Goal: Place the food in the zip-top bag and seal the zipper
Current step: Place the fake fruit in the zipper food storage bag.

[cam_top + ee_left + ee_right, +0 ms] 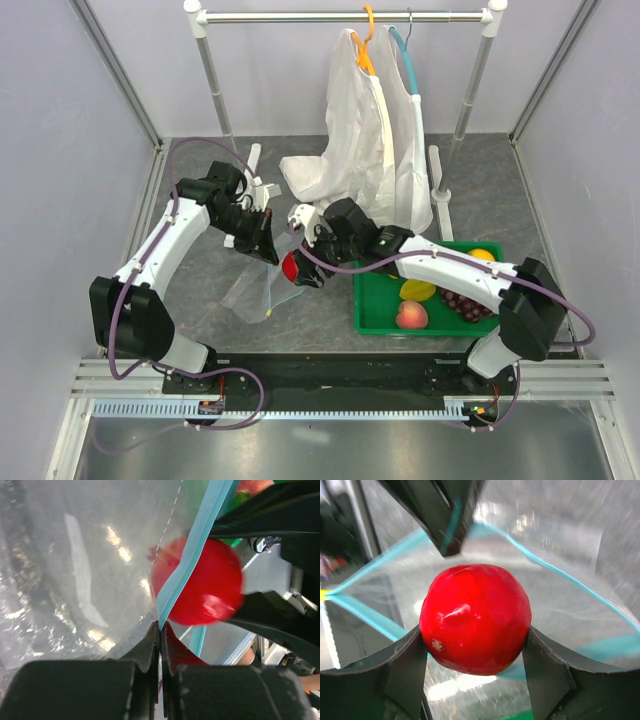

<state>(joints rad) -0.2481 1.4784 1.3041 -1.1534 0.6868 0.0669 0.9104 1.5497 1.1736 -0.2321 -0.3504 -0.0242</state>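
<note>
from above, the left fingers [265, 243] are pinched together on the top edge of the clear zip-top bag [252, 292]. the bag's lower part rests on the grey worktop [500, 190], left of centre. the right fingers [312, 274] are clamped on the red round fruit [291, 268], right at the bag's right edge. at the near right, a green tray [358, 305] holds the peach [411, 315], the yellow piece [417, 290] and the grape bunch [468, 303]. white garments [370, 165] hang from a rail at the far side.

in the left wrist view, the left fingers [145, 650] are closed on the teal zipper [200, 545] with no gap between them. crinkly plastic fills the left. the red fruit [210, 585] sits partly behind the strip, between the dark right fingers [270, 622].

in the right wrist view, the red fruit [475, 617] fills the middle, with a right finger [402, 670] pressed to each side. behind it the bag's mouth gapes, the zipper [555, 570] split into two lines. the left fingers [440, 510] grip the far line.
</note>
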